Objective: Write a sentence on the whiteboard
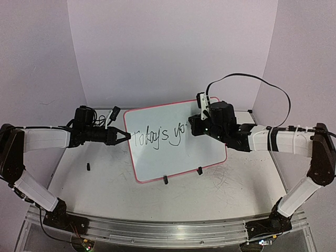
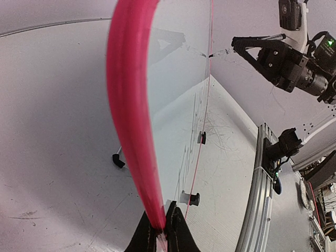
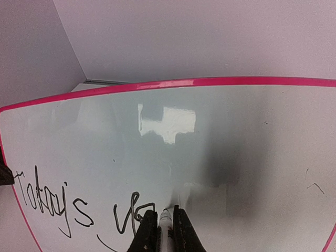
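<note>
Clamped tight in my right gripper (image 3: 164, 213), a marker (image 3: 166, 227) presses its tip against the whiteboard (image 3: 236, 136), just right of the sentence (image 3: 79, 202), which reads "Today's yo". My left gripper (image 2: 163, 227) is closed on the pink rim (image 2: 128, 105). The board stands on black feet (image 1: 165, 179) on the table (image 1: 105, 189).

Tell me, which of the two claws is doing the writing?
The right gripper: it is shut on a marker whose tip meets the whiteboard where the sentence stops. The left gripper only pinches the board's pink rim.
</note>
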Controlling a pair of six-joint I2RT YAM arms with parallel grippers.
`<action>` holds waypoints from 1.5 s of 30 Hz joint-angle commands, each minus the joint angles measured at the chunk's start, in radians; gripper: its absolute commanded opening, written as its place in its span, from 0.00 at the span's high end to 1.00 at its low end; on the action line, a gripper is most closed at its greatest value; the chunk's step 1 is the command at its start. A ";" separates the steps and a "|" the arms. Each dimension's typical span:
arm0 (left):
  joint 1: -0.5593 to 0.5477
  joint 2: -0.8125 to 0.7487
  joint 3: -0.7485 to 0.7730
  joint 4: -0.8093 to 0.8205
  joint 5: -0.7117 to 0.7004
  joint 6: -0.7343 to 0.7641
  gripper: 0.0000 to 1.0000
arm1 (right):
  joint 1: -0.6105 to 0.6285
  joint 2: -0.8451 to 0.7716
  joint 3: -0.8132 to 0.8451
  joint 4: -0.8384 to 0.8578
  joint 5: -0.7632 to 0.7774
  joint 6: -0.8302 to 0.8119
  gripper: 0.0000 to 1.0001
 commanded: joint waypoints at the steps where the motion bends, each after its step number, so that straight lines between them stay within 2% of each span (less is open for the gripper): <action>1: -0.002 0.032 0.024 -0.055 -0.163 0.068 1.00 | 0.004 0.026 0.047 0.033 -0.006 -0.005 1.00; 21: -0.002 0.033 0.021 -0.053 -0.162 0.070 1.00 | 0.018 -0.016 -0.058 0.007 0.008 0.047 1.00; 25: -0.002 0.033 0.022 -0.054 -0.160 0.068 1.00 | 0.018 -0.025 -0.072 0.005 0.048 0.047 1.00; 30: -0.003 0.032 0.022 -0.054 -0.160 0.068 1.00 | 0.011 -0.032 -0.038 0.000 0.103 0.028 1.00; 37: -0.003 0.029 0.020 -0.055 -0.161 0.066 1.00 | -0.004 0.014 0.038 0.000 0.094 0.000 1.00; 45: -0.003 0.029 0.020 -0.054 -0.163 0.068 1.00 | -0.005 0.034 0.049 -0.002 0.087 0.000 1.00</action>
